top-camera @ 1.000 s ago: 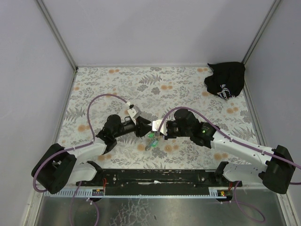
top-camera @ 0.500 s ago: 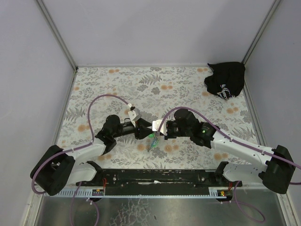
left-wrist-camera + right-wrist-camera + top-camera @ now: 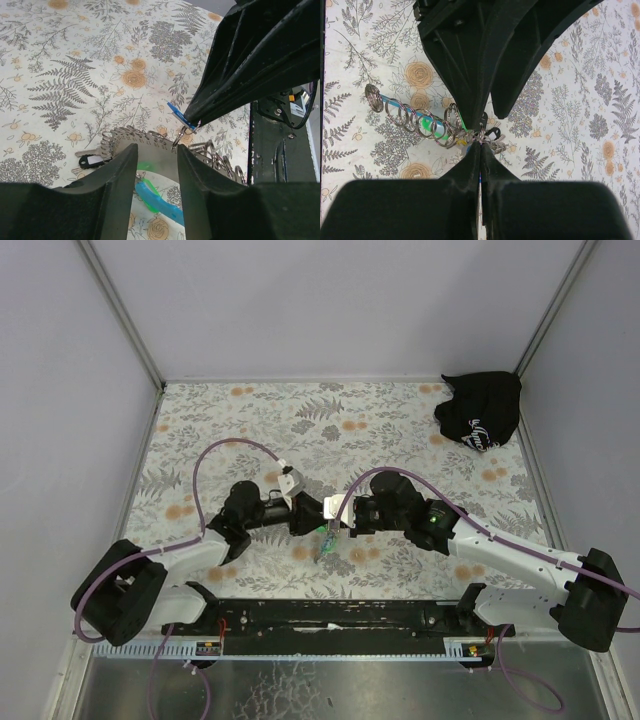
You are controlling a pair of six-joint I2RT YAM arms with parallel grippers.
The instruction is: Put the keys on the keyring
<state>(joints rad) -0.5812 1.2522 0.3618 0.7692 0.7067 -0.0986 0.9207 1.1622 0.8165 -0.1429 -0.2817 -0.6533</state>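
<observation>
Two grippers, left (image 3: 312, 514) and right (image 3: 342, 515), meet at table centre over the keyring (image 3: 324, 537); black bag (image 3: 480, 410) lies at two o'clock.

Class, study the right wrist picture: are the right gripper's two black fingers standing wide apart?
No: the right gripper has its fingertips pressed together, pinching at the cluster of silver metal rings.

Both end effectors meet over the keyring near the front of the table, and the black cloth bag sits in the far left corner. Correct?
Not quite. The black cloth bag sits in the far right corner, as the top external view shows. The left end effector and right end effector do meet over the keyring.
</observation>
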